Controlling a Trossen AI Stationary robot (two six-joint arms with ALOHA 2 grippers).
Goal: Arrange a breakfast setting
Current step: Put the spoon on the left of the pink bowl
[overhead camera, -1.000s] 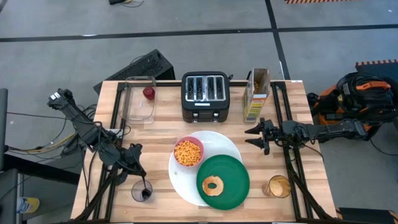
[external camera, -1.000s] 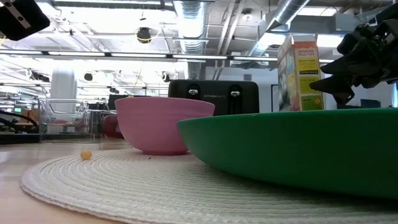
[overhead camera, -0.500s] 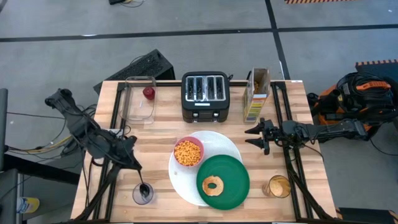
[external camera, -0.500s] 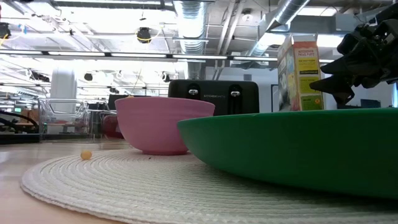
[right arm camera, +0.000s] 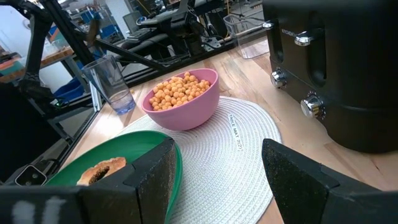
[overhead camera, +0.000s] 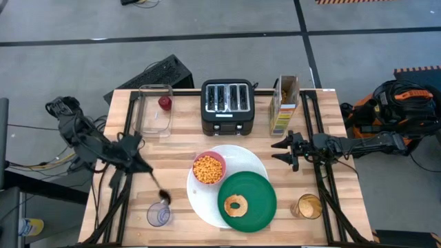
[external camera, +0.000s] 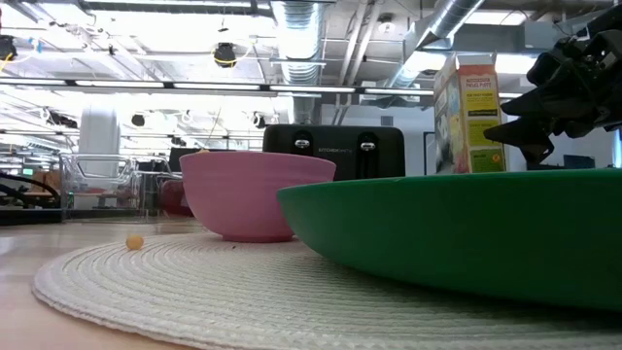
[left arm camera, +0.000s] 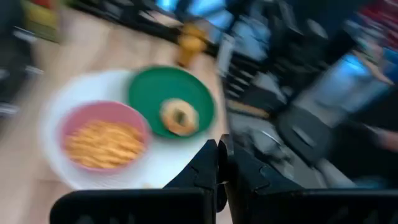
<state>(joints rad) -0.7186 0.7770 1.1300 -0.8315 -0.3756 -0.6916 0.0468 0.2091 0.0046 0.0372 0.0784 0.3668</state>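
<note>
On the worktop, as viewed from above:
Left gripper (overhead camera: 135, 163): raised over the left edge; jaws pressed together on the handle of a metal spoon (overhead camera: 157, 187), whose bowl hangs just above an empty clear glass (overhead camera: 158, 215) near the front-left corner.
Right gripper (overhead camera: 281, 151): held by the right edge; jaws spread, nothing between them.
White placemat (overhead camera: 258, 164): set at the front centre.
Pink bowl (overhead camera: 209, 169): placed on the white placemat, filled with orange cereal (right arm camera: 180, 89).
Green plate (overhead camera: 258, 193): overlapped onto the white placemat's front-right part; a ring bagel (overhead camera: 236, 204) is carried on it.
Red fruit (overhead camera: 165, 102): seen inside the clear container (overhead camera: 155, 121) at the back-left.
Toaster (overhead camera: 227, 105): located at the back centre.
</note>
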